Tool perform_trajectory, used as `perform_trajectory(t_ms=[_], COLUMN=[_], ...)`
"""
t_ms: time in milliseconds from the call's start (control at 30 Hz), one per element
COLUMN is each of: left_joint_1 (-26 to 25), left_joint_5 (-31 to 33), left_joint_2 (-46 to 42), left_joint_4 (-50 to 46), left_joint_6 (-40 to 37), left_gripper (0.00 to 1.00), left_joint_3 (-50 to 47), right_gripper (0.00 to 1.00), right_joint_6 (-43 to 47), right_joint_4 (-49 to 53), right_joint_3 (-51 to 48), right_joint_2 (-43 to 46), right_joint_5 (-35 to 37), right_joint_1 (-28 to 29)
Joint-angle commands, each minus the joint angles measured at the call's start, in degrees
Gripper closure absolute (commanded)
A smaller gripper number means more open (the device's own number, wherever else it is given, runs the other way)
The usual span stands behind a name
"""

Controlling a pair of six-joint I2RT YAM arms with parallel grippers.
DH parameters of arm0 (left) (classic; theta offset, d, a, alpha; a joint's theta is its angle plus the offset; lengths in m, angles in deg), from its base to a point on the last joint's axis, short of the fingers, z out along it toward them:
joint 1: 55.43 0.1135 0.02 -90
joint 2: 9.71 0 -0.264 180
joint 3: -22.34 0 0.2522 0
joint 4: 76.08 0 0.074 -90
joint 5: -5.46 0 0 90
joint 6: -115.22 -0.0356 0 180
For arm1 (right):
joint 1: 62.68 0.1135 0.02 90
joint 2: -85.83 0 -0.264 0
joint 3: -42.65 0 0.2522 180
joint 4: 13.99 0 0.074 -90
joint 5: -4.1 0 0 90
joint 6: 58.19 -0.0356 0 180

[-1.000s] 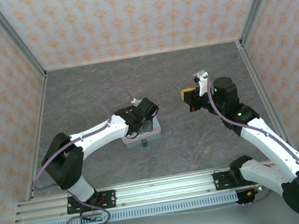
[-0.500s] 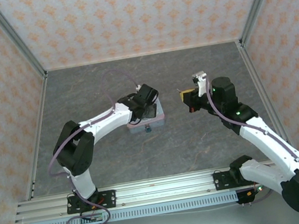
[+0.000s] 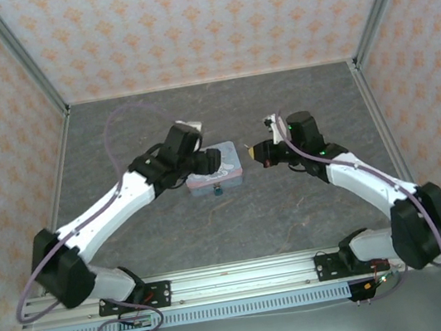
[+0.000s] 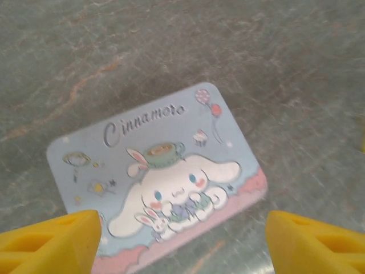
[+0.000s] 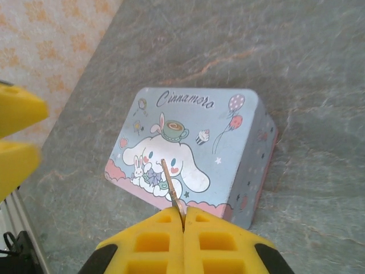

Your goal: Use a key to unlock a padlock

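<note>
The padlock [image 3: 217, 189] is a tiny dark teal lock hanging at the near side of a pastel blue-and-pink cartoon tin [image 3: 219, 168]. My left gripper [image 3: 202, 163] hovers at the tin's left end, open. Its yellow fingertips [image 4: 51, 242] stand wide apart with nothing between them, the tin's lid [image 4: 154, 171] below. My right gripper [image 3: 255, 152] is just right of the tin, shut on a slim brass key [image 5: 171, 185]. The key's blade sticks out toward the tin from the right gripper [image 5: 183, 220].
The dark stone-patterned table [image 3: 296, 221] is walled by patterned panels with metal posts [image 3: 365, 16] at the back corners. A metal rail [image 3: 238, 278] runs along the near edge. In the right wrist view the left gripper's yellow fingers [image 5: 17, 131] show at the left edge.
The left arm carried the tin up and right, then drew back to the tin's left end as its jaws widened. The right gripper moved left with the key, close to the tin.
</note>
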Motion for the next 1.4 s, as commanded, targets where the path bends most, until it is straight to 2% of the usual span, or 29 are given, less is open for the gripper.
perform_trajectory(t_ms=[0,233,467,567,833,1367], left_joint_1=[-0.1,-0.4,-0.4,-0.5,-0.5,-0.5], left_joint_5=[-7.2,-12.0,-13.5,-14.5,-12.1,-8.0], left_joint_2=[-2.5,-8.1,-4.5,-1.6,3.1,10.5], left_joint_4=[4.3,19.1,32.8,37.9,44.9,50.8], left_joint_6=[4.6,12.2,15.1,15.5,13.4,12.3], left_gripper=[0.24,0.26,0.25,0.26,0.27,0.32], left_joint_3=[-10.2,-26.7,-33.5,-34.6,-35.7,-34.0], right_gripper=[1.0,1.0,1.0,1.0,1.0,1.0], right_joint_6=[-1.1,-3.0,-4.5,-5.0,-4.1,-3.0], right_joint_4=[-3.5,-6.2,-8.0,-9.5,-8.9,-8.9], right_joint_3=[4.1,9.0,12.6,13.3,12.4,8.2], right_joint_2=[-4.1,-13.7,-21.7,-24.2,-26.9,-26.3], right_joint_5=[-2.8,-3.4,-2.6,-2.6,-1.6,-0.3], right_joint_1=[1.4,3.0,4.0,4.2,4.2,4.5])
